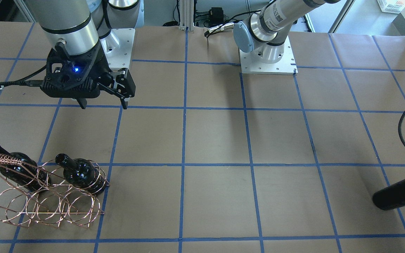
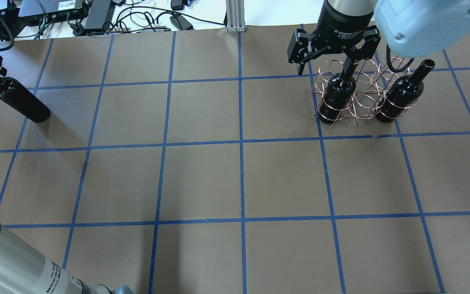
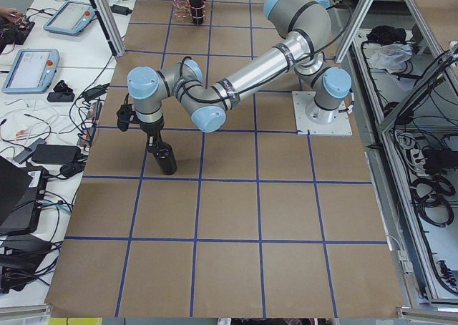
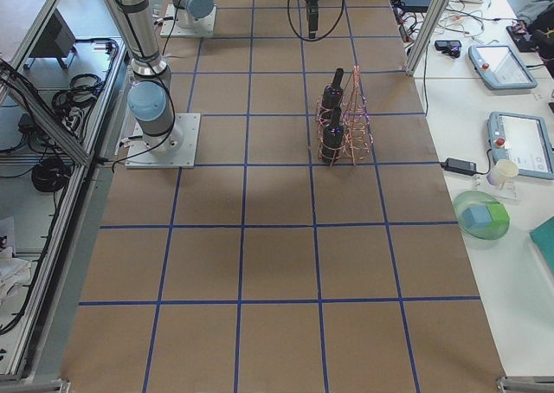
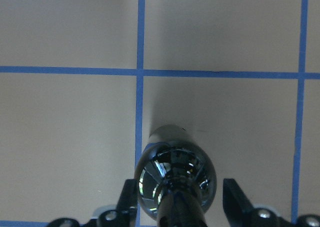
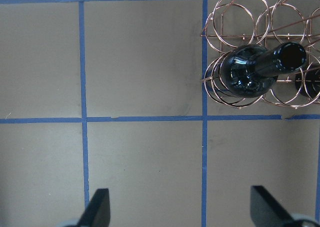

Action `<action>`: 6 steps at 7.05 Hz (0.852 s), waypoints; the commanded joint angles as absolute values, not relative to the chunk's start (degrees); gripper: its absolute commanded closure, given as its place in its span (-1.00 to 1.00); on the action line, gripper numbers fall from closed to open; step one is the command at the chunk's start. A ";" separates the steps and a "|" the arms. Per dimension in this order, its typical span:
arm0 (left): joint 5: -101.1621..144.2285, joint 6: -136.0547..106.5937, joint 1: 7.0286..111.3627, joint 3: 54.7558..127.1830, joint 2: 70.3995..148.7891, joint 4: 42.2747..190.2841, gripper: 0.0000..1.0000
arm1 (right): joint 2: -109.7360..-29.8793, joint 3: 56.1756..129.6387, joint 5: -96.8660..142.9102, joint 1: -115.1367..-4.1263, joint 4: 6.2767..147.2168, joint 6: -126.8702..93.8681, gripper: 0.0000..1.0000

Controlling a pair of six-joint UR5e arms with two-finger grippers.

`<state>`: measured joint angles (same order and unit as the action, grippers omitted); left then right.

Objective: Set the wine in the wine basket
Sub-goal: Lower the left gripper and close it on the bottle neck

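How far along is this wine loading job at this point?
Done: two bottles sit in the rack. In hand: the left gripper straddles the neck of the third bottle, gaps showing, so seemingly not gripped; it stands on the table, away from the rack. The right gripper hangs open, empty, near the rack. Left: grip, carry and slot the third bottle.

Table: blue tape grid, wine basket.
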<state>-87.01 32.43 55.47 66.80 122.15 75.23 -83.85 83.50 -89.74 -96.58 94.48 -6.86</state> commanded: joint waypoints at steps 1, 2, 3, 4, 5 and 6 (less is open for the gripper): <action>-86.66 32.52 55.46 66.80 122.17 75.06 -0.28 | -83.85 83.50 -89.74 -96.50 94.40 -6.86 -1.00; -86.49 32.52 55.46 66.80 122.17 75.06 -0.07 | -83.85 83.50 -89.74 -96.50 94.48 -6.86 -1.00; -86.40 32.52 55.46 66.80 122.08 75.15 0.56 | -83.85 83.50 -89.74 -96.50 94.48 -6.86 -1.00; -86.40 32.61 55.46 66.88 121.91 75.15 1.00 | -83.85 83.50 -89.74 -96.50 94.48 -6.86 -1.00; -86.40 32.69 55.37 67.15 121.73 75.23 1.00 | -83.85 83.50 -89.74 -96.59 94.48 -6.86 -1.00; -86.40 32.87 55.37 67.32 121.21 75.84 1.00 | -83.85 83.50 -89.74 -96.50 94.48 -6.86 -1.00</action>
